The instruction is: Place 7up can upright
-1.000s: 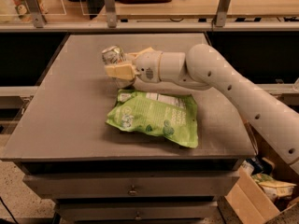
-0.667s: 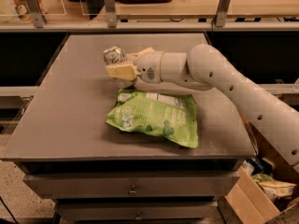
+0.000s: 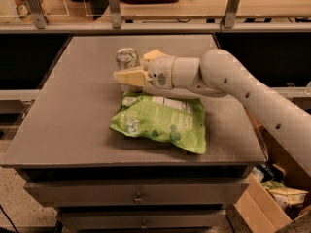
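**7up can (image 3: 127, 57), small, silver-white aluminium, standing in the upper middle of the frame**

You are looking at the can sitting roughly upright on the grey metal table (image 3: 68, 125), its silver top showing. Your cream two-finger gripper (image 3: 130, 65) is reaching in from the right on the white arm (image 3: 243, 86) and is letting go of the can, one finger in front and one behind. The crumpled green snack bag (image 3: 160, 123) is lying just below them.
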`<state>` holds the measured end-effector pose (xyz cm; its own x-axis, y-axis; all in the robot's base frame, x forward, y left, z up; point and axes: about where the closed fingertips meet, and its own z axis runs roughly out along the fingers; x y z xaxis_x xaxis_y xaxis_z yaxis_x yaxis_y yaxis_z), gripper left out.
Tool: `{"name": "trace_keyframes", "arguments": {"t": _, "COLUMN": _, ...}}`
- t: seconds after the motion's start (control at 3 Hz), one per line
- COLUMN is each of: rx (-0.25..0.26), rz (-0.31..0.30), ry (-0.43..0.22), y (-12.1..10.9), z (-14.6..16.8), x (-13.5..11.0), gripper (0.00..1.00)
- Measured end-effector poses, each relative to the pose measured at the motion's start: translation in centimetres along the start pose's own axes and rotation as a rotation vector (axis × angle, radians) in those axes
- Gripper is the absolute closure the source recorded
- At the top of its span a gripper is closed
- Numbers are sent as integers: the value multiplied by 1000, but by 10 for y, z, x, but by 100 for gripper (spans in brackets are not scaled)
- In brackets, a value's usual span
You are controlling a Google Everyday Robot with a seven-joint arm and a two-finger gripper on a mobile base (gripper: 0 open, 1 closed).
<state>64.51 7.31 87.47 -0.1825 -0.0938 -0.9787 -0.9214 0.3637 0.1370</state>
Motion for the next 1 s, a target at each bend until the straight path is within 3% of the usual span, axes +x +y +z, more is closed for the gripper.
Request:
{"name": "trace_keyframes", "arguments": {"t": 0.33, "rx": 11, "rz": 6, "ry": 5, "y": 0, "z": -7, "x": 3, "gripper": 0}}
{"name": "trace_keyframes", "arguments": {"t": 1.0, "rx": 40, "rz": 6, "ry": 56, "y": -1, "z": -27, "x": 4, "gripper": 0}}
